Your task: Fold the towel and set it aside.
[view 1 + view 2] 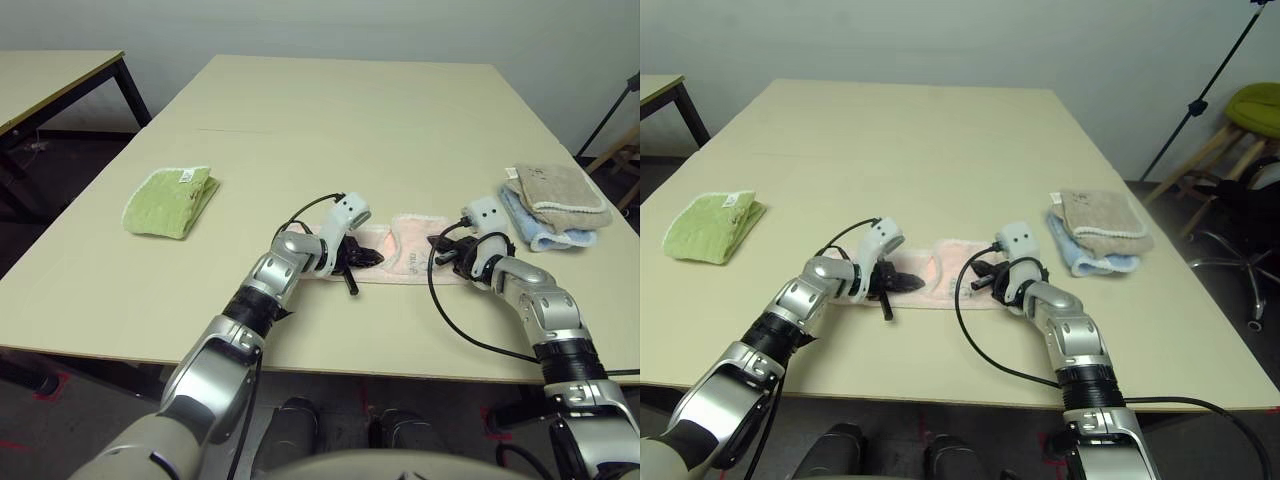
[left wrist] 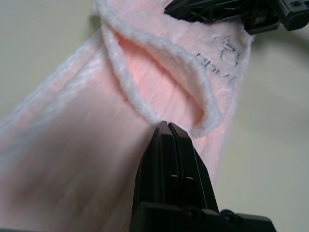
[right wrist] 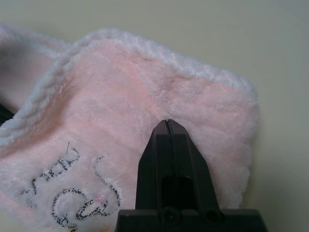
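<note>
Left eye view: pink towel (image 1: pixel 400 255) lying as a narrow folded strip near the front edge of the table (image 1: pixel 330 110), roughly mid-width. Left gripper (image 1: pixel 362 258) down at the strip's middle, fingers pressed together, tips against the cloth beside a raised white-edged fold; right gripper (image 1: pixel 443 250) at the strip's right end, fingers likewise fully closed, tips on the pile near the corner. From the wrist views, cloth pinched or merely touched: cannot tell for either. Judged step: releasing the strip with both grippers. To do well: open both grippers fully before pulling away, keep the cloth from shifting, then flatten the puffed fold seen in the left wrist view so edges line up. Edges and room: front edge close, so no dragging toward the body, risk of cloth hanging off. Stacked beige and blue cloths (image 1: pixel 555 205) just right of the right gripper, little room there. Green towel (image 1: pixel 170 200) well apart near the left edge. Wide bare tabletop toward the back edge and between strip and green towel, best spots for setting aside.
</note>
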Available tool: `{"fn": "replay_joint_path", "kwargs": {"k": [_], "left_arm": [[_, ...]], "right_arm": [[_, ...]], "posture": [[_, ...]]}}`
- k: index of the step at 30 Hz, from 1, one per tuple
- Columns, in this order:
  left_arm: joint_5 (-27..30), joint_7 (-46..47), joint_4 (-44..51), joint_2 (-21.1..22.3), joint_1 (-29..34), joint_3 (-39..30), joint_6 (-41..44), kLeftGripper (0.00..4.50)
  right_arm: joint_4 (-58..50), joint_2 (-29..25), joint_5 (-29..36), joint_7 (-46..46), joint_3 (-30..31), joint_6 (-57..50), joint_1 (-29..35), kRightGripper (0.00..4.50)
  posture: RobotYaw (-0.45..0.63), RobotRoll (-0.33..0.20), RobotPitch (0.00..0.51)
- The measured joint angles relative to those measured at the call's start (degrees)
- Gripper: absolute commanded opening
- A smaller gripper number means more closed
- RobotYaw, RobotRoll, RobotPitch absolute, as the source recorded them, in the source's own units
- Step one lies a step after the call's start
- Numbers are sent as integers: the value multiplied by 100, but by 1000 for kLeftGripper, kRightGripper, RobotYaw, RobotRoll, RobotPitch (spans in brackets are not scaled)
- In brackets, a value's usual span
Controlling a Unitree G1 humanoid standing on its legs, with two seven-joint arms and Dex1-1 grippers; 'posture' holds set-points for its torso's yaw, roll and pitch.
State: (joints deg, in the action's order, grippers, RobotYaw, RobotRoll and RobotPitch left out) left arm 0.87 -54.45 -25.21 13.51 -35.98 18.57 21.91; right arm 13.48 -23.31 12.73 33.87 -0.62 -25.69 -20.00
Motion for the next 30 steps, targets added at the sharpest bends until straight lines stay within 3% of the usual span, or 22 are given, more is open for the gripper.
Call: {"fn": "replay_joint_path", "kwargs": {"k": [5,7,9,11,15,16,20,21,22,25,28,30], "left_arm": [[228,31,712,258,288,-232,414,77],[489,178,1471,353,436,-538,916,77],[883,440,2365,330,494,-964,1652,718],[1362,811,3320,292,564,-1554,2633,1365],[2000,1369,4360,314,845,-2408,4156,2742],[2235,1518,4715,250,988,-2834,4881,3149],[2660,1883,5295,55,1232,-3900,6359,4500],[2716,1989,5416,-31,1401,-4118,6550,4500],[2776,2093,5488,-97,1628,-4286,6713,4500],[3073,2338,5537,-90,2359,-4417,6942,4500],[3338,2666,5536,-143,2600,-4546,6956,4500],[3430,2946,5484,-431,2639,-4647,6958,4500]], "right_arm": [[-127,-26,50,243,18,8,15,0],[-297,2,224,424,-36,24,29,0],[-438,-5,335,578,-72,69,39,178],[-546,-76,400,782,-69,161,65,624],[-735,-258,664,1098,-117,110,95,2038],[-842,-351,782,1264,-126,76,96,2465],[-997,-636,922,1586,-236,152,11,3980],[-1031,-669,914,1623,-239,258,-52,4411],[-1073,-705,920,1690,-257,394,-122,4467],[-1108,-870,1071,2208,-319,832,-243,4467],[-1036,-1094,994,2446,-311,1111,-258,4467],[-926,-1219,992,2601,-312,1182,-277,4467]], "posture": [[112,0,43],[116,0,45],[130,0,53],[130,0,53],[145,0,56],[155,0,61],[158,0,64],[159,0,65],[161,0,67],[162,0,71],[163,0,74],[168,0,72]]}}
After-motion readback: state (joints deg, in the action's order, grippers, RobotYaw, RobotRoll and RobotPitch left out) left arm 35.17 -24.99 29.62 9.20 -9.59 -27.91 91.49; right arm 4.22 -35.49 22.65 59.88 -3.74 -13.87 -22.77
